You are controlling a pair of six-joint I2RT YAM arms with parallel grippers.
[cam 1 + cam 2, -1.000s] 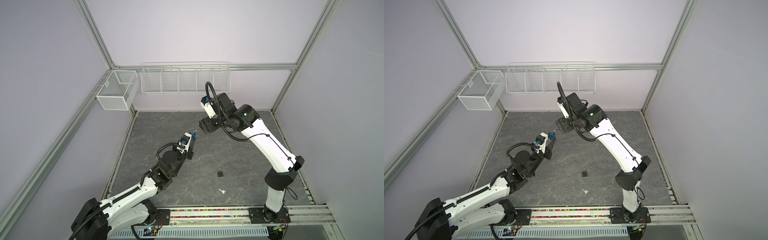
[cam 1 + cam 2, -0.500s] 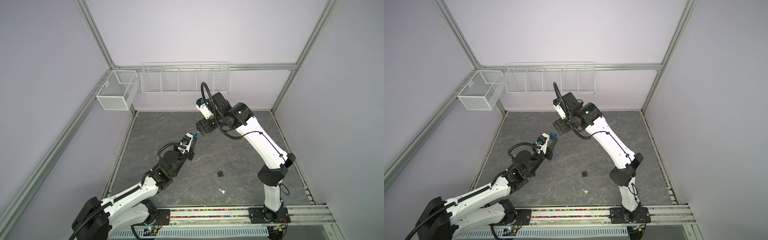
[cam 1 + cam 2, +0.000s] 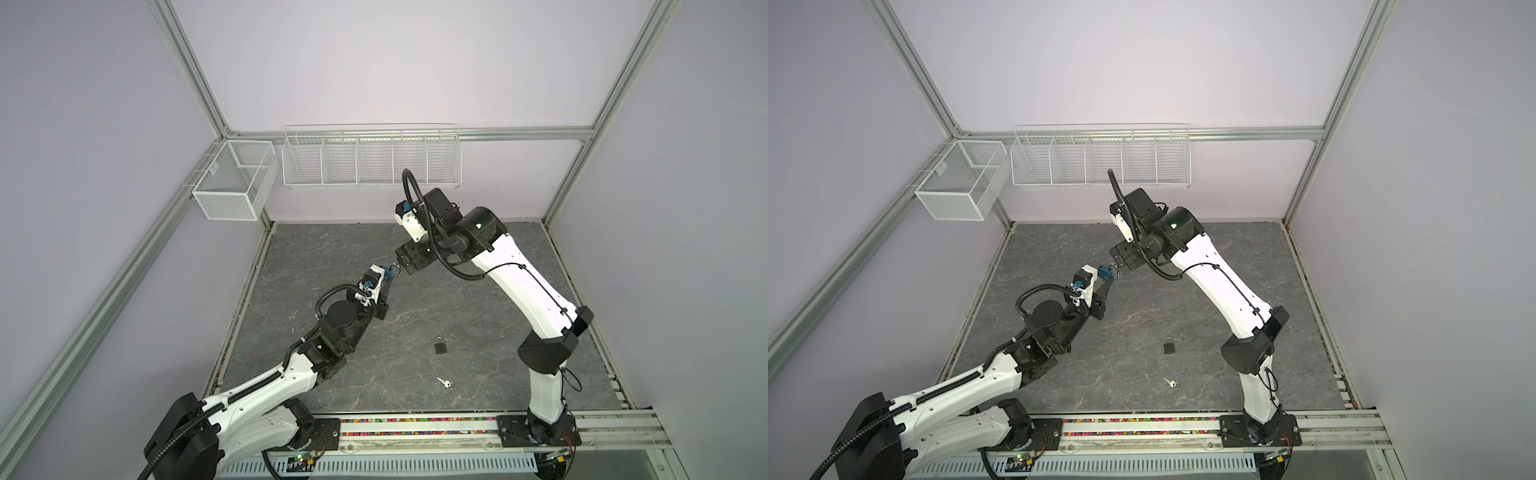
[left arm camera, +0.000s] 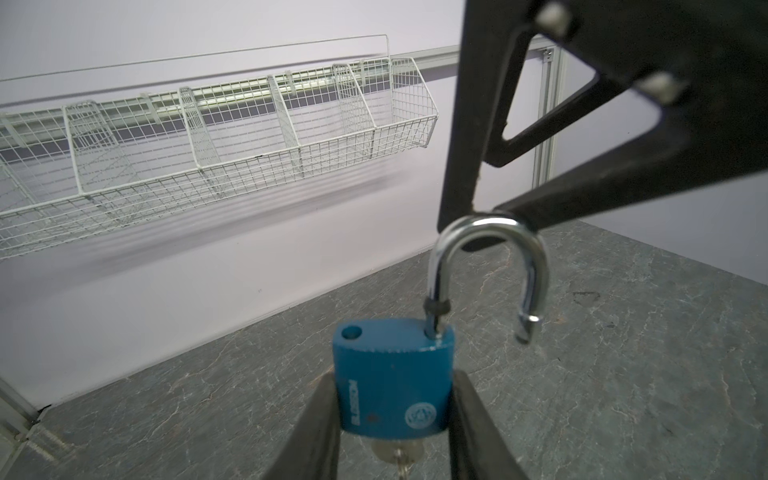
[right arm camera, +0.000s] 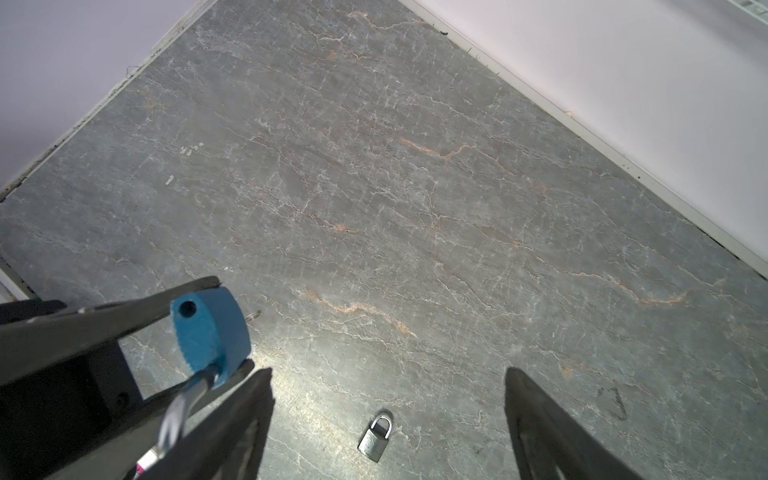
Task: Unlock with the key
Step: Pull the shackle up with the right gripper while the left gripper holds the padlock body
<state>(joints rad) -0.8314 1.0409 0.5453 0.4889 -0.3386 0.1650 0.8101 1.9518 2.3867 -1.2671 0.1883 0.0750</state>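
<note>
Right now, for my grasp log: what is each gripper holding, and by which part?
Left gripper: blue padlock, by its body's narrow sides. Right gripper: nothing; jaws open, one at the shackle.

Left end effector grips blue padlock, shackle swung open.

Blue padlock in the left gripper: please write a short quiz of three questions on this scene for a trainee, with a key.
1. True or false: the steel shackle of the blue metal padlock is locked shut.
2. What clamps the padlock's body? A) the left gripper B) a human hand C) nothing
3. Name the two small things lying on the grey marbled table.
Key: 1 false, one end hangs free; 2 A; 3 a small grey padlock and a small silver key.
</note>
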